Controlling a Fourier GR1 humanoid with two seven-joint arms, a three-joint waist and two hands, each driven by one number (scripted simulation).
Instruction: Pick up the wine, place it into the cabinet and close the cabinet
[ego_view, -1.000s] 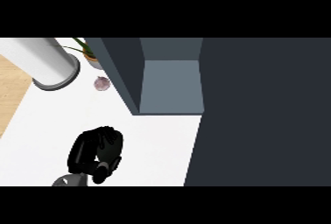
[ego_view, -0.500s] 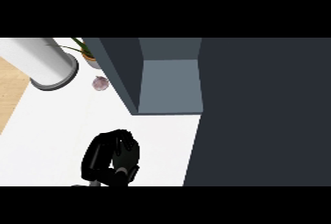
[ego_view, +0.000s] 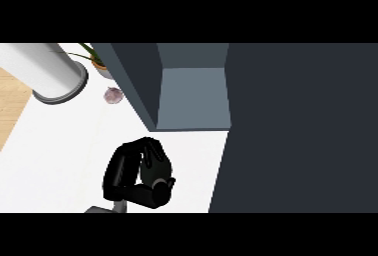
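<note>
As seen low in the head view, only one black hand (ego_view: 139, 172) is shown over the white counter (ego_view: 59, 150); which arm it belongs to cannot be told. Fingers are curled, nothing visibly held. Beyond it, the cabinet (ego_view: 192, 97) is seen with its interior exposed, door apparently open. Farther back, a small purplish object (ego_view: 112, 95), a grey cylinder (ego_view: 48, 70) and a potted plant (ego_view: 96, 60) are noted. No wine is visible; placement cannot be confirmed, closing judged still left.
</note>
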